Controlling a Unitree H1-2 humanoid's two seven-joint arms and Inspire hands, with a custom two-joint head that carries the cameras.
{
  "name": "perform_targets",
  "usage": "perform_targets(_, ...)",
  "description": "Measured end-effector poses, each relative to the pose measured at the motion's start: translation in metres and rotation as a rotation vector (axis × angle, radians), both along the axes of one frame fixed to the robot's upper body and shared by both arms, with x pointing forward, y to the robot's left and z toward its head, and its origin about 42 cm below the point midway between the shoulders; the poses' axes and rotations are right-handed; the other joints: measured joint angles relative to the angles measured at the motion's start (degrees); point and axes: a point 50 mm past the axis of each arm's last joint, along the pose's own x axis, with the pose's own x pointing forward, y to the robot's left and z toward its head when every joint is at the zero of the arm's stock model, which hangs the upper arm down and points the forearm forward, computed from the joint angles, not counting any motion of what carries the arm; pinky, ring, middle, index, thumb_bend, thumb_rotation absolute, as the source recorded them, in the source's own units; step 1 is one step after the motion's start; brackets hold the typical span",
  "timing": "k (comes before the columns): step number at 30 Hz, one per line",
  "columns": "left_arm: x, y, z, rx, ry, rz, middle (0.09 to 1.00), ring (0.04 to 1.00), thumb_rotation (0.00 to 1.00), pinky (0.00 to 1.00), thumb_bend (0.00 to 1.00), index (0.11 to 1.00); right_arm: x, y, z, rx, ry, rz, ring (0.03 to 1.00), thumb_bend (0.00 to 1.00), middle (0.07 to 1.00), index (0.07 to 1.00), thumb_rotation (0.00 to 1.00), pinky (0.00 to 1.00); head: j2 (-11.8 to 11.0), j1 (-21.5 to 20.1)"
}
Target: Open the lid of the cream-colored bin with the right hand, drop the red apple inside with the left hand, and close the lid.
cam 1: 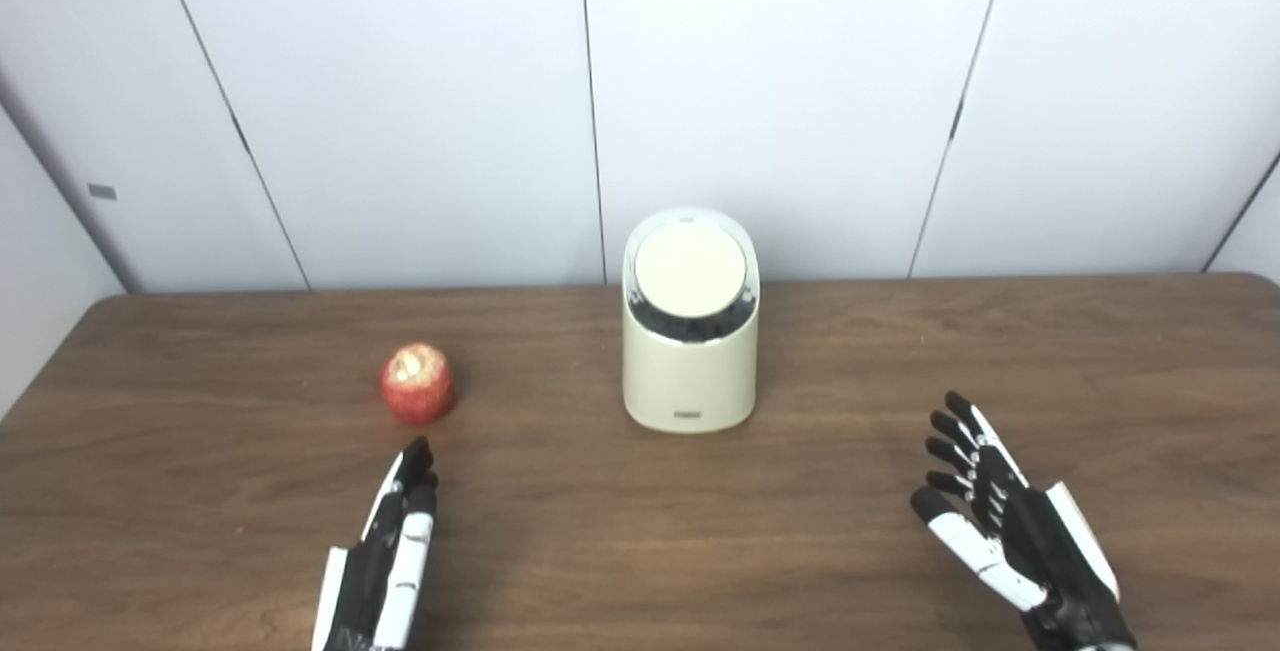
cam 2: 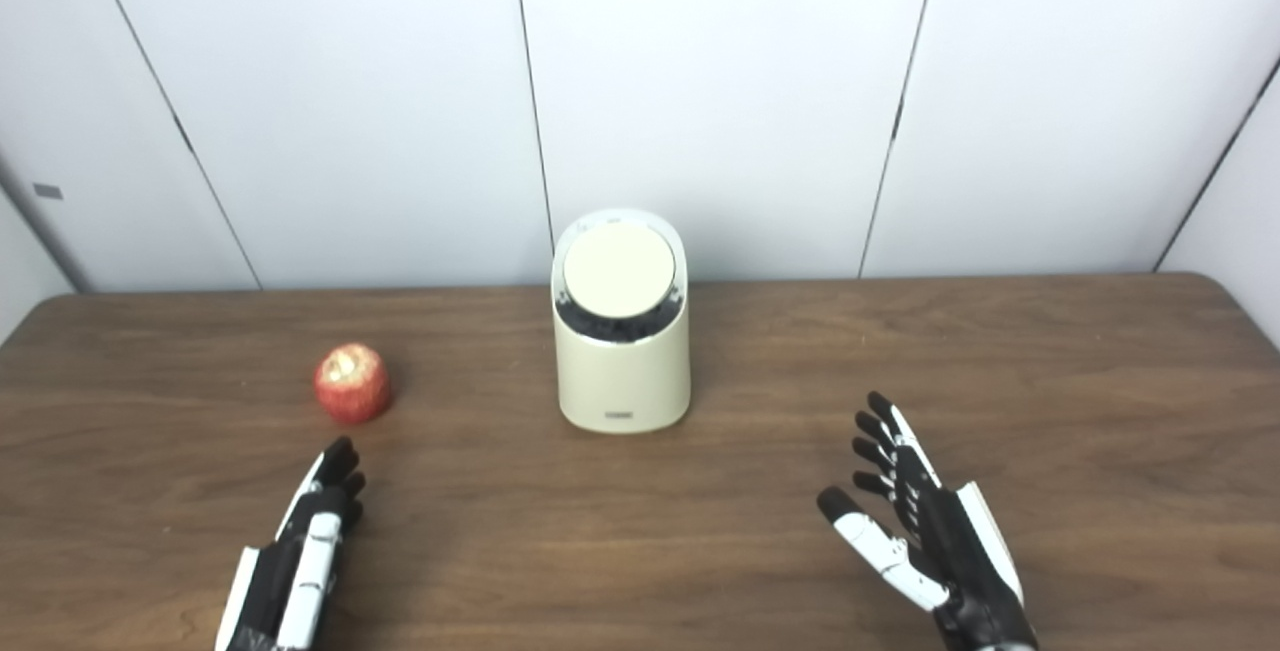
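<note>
The cream-colored bin (cam 1: 690,371) stands upright at the middle of the brown table (cam 1: 800,551). Its round lid (cam 1: 690,271) is shut and slopes toward me. The red apple (cam 1: 418,383) sits on the table to the left of the bin. My left hand (cam 1: 390,551) is open and empty, fingers stretched out, just in front of the apple and apart from it. My right hand (cam 1: 1000,521) is open and empty, fingers spread, at the front right, well clear of the bin.
White wall panels (cam 1: 780,81) rise right behind the table's far edge. The bin also shows in the right eye view (cam 2: 622,361), with the apple (cam 2: 352,383) to its left.
</note>
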Motion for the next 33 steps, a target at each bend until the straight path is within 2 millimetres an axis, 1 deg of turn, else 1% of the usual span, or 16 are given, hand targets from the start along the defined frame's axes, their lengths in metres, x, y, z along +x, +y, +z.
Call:
perform_targets(3, 0.000, -0.001, 0.000, 0.001, -0.012, -0.005, 0.969, 0.968, 0.84, 0.98, 0.49, 0.966, 0.012, 0.006, 0.011, -0.012, -0.011, 0.000, 0.899, 0.76, 0.933, 0.945, 0.60, 0.83, -0.5, -0.1)
perform_targets(4, 0.000, -0.001, -0.001, 0.001, -0.014, -0.006, 0.970, 0.966, 0.83, 0.98, 0.49, 0.966, 0.015, 0.009, 0.014, -0.010, -0.011, 0.001, 0.902, 0.77, 0.932, 0.945, 0.60, 0.84, -1.1, -0.1)
perform_targets(5, 0.000, -0.002, -0.001, 0.001, -0.014, -0.006, 0.967, 0.962, 0.84, 0.97, 0.49, 0.965, 0.018, 0.011, 0.016, -0.010, -0.009, 0.001, 0.902, 0.79, 0.931, 0.944, 0.61, 0.84, -1.1, -0.2)
perform_targets(6, 0.000, -0.002, -0.001, 0.001, -0.014, -0.006, 0.972, 0.966, 0.85, 0.97, 0.47, 0.970, 0.022, 0.014, 0.019, -0.018, -0.016, 0.005, 0.908, 0.81, 0.935, 0.949, 0.63, 0.85, -1.7, -0.3)
perform_targets(8, 0.000, -0.002, -0.002, -0.001, -0.012, -0.006, 0.974, 0.968, 0.85, 0.98, 0.46, 0.973, 0.030, 0.020, 0.026, -0.047, -0.035, 0.015, 0.911, 0.83, 0.937, 0.951, 0.63, 0.86, -2.0, -0.3)
perform_targets(12, 0.000, -0.003, -0.002, -0.003, -0.013, -0.010, 0.985, 0.981, 0.83, 1.00, 0.43, 0.986, 0.052, 0.030, 0.045, -0.083, -0.071, 0.023, 0.913, 0.89, 0.934, 0.946, 0.58, 0.88, -2.6, -0.4)
perform_targets(15, 0.000, -0.004, -0.003, -0.006, -0.014, -0.012, 0.988, 0.984, 0.85, 1.00, 0.40, 0.996, 0.069, 0.037, 0.056, -0.090, -0.095, 0.034, 0.921, 0.91, 0.932, 0.939, 0.53, 0.89, -3.0, -0.4)
perform_targets(17, 0.000, -0.004, -0.003, -0.005, -0.016, -0.013, 0.992, 0.987, 0.85, 1.00, 0.40, 0.999, 0.078, 0.044, 0.059, -0.092, -0.100, 0.044, 0.929, 0.90, 0.934, 0.939, 0.50, 0.89, -3.0, -0.4)
perform_targets(19, 0.000, -0.005, -0.003, -0.005, -0.016, -0.014, 0.994, 0.990, 0.85, 1.00, 0.41, 1.000, 0.087, 0.052, 0.061, -0.099, -0.097, 0.060, 0.940, 0.89, 0.939, 0.949, 0.46, 0.88, -3.2, -0.4)
perform_targets(22, 0.000, -0.005, -0.003, -0.005, -0.016, -0.017, 0.989, 0.984, 0.85, 1.00, 0.43, 1.000, 0.099, 0.064, 0.070, -0.131, -0.103, 0.081, 0.935, 0.88, 0.939, 0.954, 0.43, 0.86, -3.1, -0.4)
perform_targets(27, 0.000, -0.006, -0.005, -0.011, -0.027, -0.023, 0.992, 0.989, 0.84, 1.00, 0.41, 1.000, 0.124, 0.077, 0.086, -0.171, -0.129, 0.107, 0.934, 0.87, 0.938, 0.944, 0.39, 0.86, -3.1, -0.4)
perform_targets(31, 0.000, -0.006, -0.005, -0.016, -0.029, -0.025, 0.990, 0.986, 0.84, 1.00, 0.41, 1.000, 0.142, 0.083, 0.086, -0.180, -0.105, 0.108, 0.927, 0.87, 0.934, 0.933, 0.36, 0.85, -2.9, -0.4)
perform_targets(33, 0.000, -0.007, -0.005, -0.016, -0.030, -0.026, 0.992, 0.990, 0.85, 1.00, 0.44, 1.000, 0.149, 0.086, 0.084, -0.181, -0.093, 0.106, 0.923, 0.87, 0.927, 0.932, 0.36, 0.84, -2.8, -0.3)
